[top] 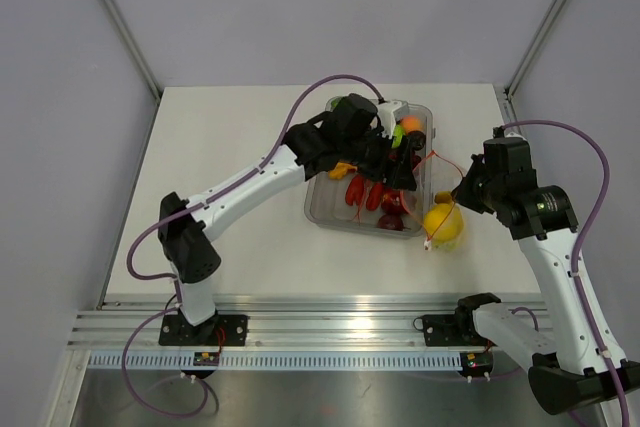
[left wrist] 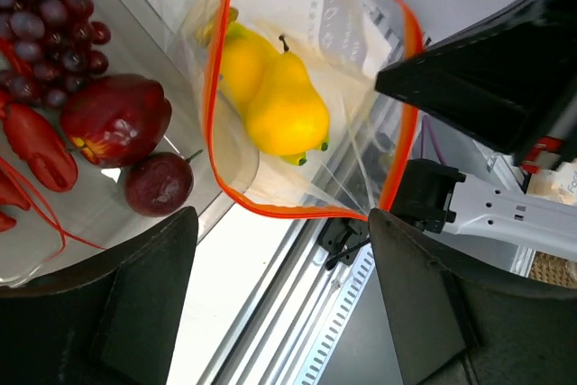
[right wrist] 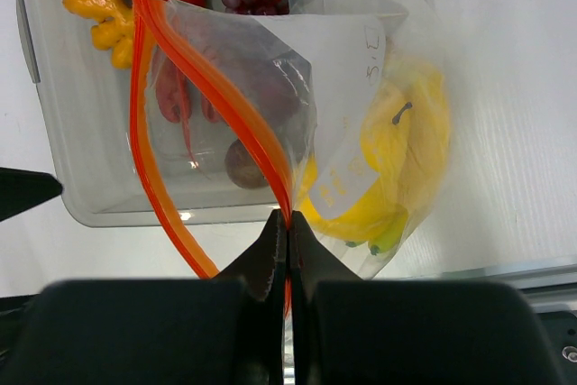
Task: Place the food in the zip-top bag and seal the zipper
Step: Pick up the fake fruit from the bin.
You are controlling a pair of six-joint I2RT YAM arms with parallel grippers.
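Pinching the zipper [right wrist: 135, 123], the right end effector [right wrist: 287, 218] sits closed.

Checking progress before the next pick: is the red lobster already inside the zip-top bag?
No, the red lobster lies outside the zip-top bag, beside the grapes; only yellow fruit shows inside.

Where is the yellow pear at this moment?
In the top view, the yellow pear is right of centre, inside the zip-top bag, beside the clear tray; the right gripper pinches the zipper.
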